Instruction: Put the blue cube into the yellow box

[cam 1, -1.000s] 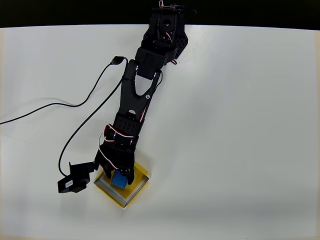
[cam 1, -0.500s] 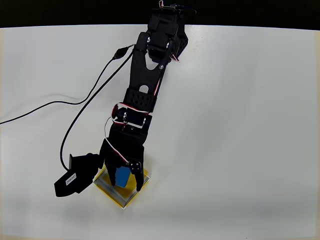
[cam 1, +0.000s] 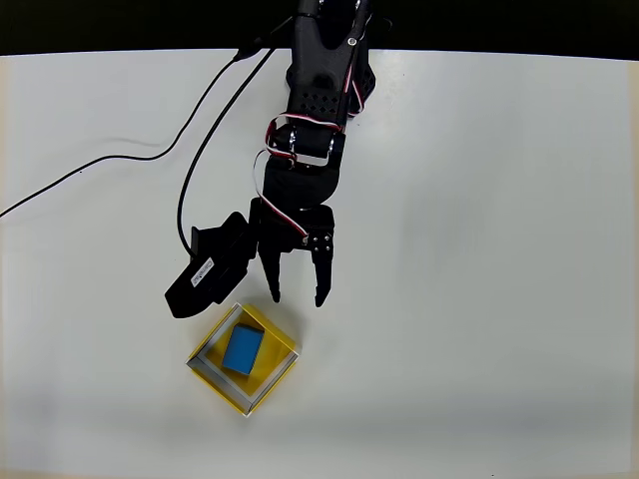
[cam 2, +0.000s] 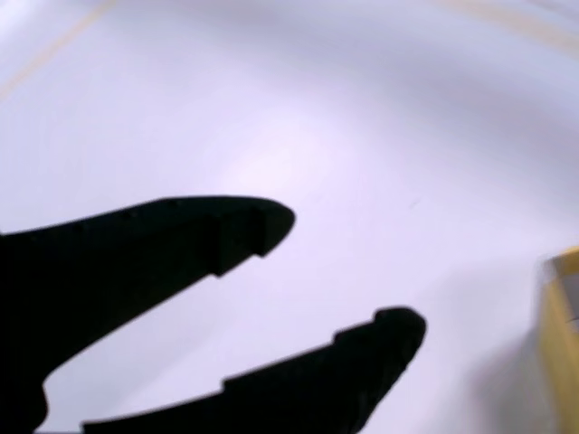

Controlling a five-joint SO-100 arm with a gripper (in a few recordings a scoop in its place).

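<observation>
- Hand point(cam 1: 297, 296) of the robot has come up and away from the yellow box point(cam 1: 274, 375); a moment ago it was down over the box with the blue cube point(cam 1: 242, 349) between its fingers, and now it is above the bare white desk point(cam 1: 479, 249), just beyond the box's upper corner.
- Its two fingers point(cam 2: 226, 231) stand moderately apart, with nothing between them and touching nothing; in the wrist view the hand point(cam 2: 348, 271) shows light desk in the gap and a blurred yellow edge of the yellow box point(cam 2: 563, 344) at the right.
- Blue cube lies flat on the box floor, inside the rim, so I judge the placing done and only the retreat remains.
- Farther back, a black cable point(cam 1: 120, 165) runs across the desk to the arm.
</observation>
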